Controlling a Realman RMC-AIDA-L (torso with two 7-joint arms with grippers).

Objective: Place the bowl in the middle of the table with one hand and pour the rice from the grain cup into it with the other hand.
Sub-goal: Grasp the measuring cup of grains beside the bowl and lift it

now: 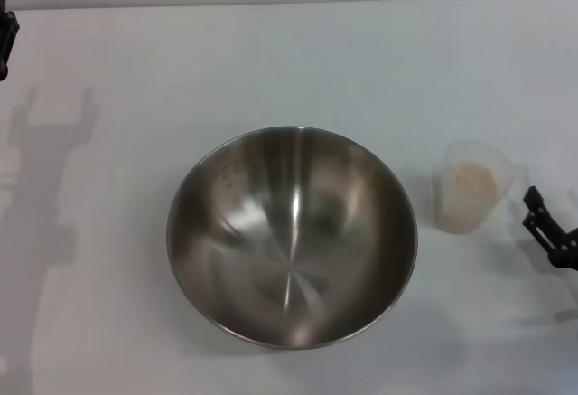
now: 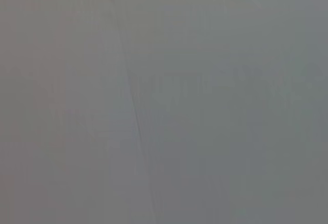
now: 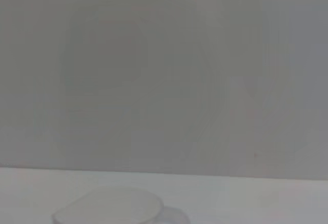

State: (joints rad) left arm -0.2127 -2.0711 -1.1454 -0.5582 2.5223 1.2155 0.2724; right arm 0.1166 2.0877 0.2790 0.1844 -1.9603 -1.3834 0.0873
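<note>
Bowl (image 1: 291,237): large, round, shiny steel, upright on the table (image 1: 298,61), about the middle of my head view. Nothing lies inside it; the inside shows only streaks of reflected light.

Cup (image 1: 471,187): small clear plastic cup, upright on the table to my right of the bowl, near it but apart from it. Its rim and handle also show at the edge of my right wrist view (image 3: 110,212).

Rice (image 1: 470,189): pale grains heaped inside the cup, none in the bowl.

Right gripper (image 1: 548,230): dark, at the right edge of my head view, just beside the cup on the side away from the bowl, not touching it. Two dark finger parts show, but I cannot tell how wide they stand. It holds nothing that I can see.

Left gripper (image 1: 6,38): only a dark sliver at the far left edge of my head view, well apart from the bowl. It is open. Its shadow falls on the table on my left.

Left wrist view: a plain grey surface with one faint thin line across it; nothing else can be made out.
</note>
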